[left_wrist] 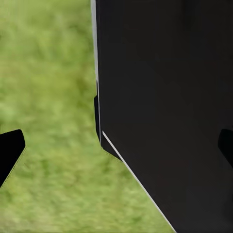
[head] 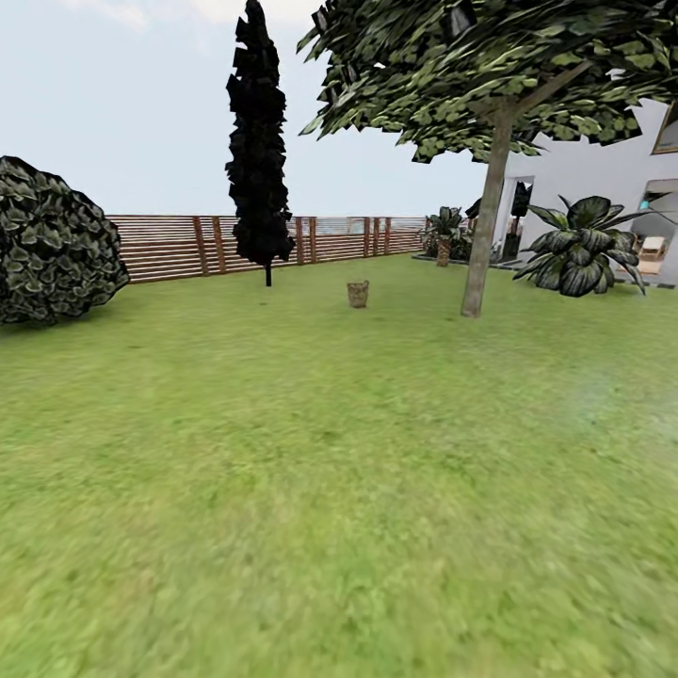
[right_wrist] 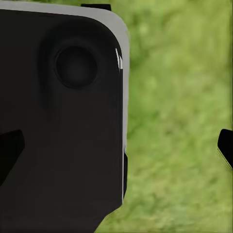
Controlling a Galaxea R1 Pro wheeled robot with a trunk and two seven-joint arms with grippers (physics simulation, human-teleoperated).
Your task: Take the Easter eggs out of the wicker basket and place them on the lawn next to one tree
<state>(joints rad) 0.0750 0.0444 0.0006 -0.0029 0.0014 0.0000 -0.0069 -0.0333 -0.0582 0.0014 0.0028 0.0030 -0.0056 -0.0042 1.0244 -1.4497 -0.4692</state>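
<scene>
The brown wicker basket stands small and far off on the lawn, near the middle of the head view. The Easter eggs are hidden from here. Right of the basket rises the tree, with a bare grey-beige trunk and a dark leafy canopy. My left gripper hangs open over the grass beside my dark base, with one fingertip at each edge of its wrist view. My right gripper is open too, its fingertips wide apart with nothing between them.
A round dark bush sits at the far left. A tall black cypress stands before a wooden slat fence. Broad-leaved plants and a white house lie at the right. Open grass stretches from me to the basket.
</scene>
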